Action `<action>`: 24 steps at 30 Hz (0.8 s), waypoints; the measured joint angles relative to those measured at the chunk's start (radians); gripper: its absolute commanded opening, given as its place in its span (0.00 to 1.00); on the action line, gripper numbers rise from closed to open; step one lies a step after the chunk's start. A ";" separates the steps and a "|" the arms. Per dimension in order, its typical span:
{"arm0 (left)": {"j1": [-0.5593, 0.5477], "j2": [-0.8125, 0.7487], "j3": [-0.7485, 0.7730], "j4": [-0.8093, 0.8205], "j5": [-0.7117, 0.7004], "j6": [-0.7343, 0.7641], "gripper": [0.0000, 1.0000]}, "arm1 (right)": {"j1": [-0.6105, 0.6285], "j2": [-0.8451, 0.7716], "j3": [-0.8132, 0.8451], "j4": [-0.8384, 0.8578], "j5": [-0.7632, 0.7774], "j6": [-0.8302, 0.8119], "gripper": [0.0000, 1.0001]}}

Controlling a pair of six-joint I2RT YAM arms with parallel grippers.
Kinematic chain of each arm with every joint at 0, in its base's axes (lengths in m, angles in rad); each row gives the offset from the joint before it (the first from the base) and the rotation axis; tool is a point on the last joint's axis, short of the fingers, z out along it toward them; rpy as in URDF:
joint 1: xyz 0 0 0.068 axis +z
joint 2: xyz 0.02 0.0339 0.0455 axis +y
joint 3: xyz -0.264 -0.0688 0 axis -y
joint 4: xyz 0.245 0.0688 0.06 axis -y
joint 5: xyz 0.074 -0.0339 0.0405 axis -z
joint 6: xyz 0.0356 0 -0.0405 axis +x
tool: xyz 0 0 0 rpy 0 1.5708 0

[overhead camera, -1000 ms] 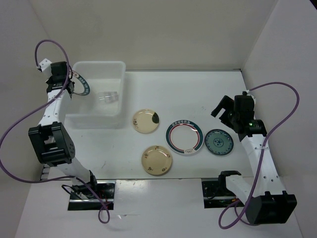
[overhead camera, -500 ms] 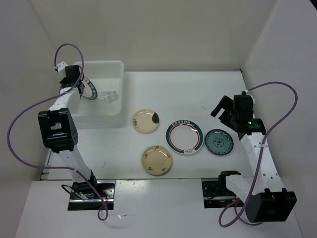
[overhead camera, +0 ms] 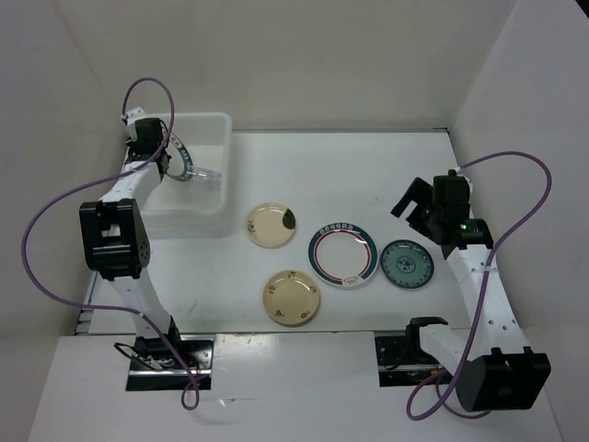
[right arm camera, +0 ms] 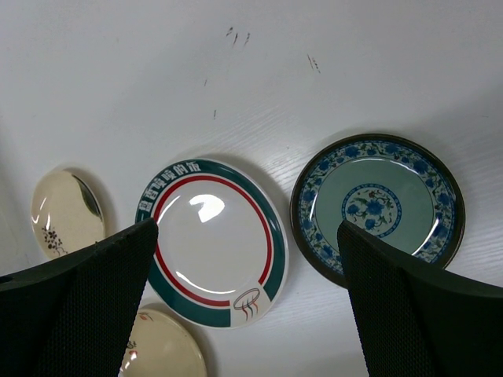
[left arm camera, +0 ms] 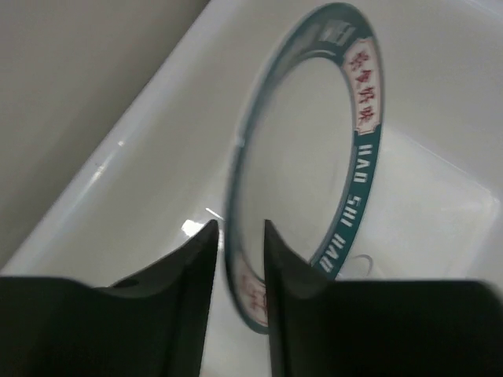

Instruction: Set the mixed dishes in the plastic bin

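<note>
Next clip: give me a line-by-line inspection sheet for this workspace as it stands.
Surface: white table, with a few small dark scuffs.
Job's things: plastic bin at the far left. A green-rimmed plate is on edge inside it, just being released. The red-ringed plate, teal plate and two cream plates lie flat on the table.
Clutter: nothing seen.
Grippers: left gripper jaws are opening around the green-rimmed plate's rim. Right gripper jaws are open and empty, above the table plates.
Cables: purple cables loop off both arms, away from the dishes.
Surroundings: plain white walls.
</note>
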 measured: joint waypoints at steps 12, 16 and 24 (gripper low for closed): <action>0.002 0.010 -0.084 -0.002 -0.003 0.031 1.00 | 0.000 0.002 0.000 0.000 0.000 0.000 1.00; 0.002 -0.022 -0.084 -0.023 -0.001 0.027 1.00 | 0.000 0.002 0.000 0.001 -0.003 0.000 1.00; 0.002 -0.225 -0.083 -0.018 0.132 0.029 0.98 | 0.000 -0.002 0.000 0.002 -0.004 0.000 1.00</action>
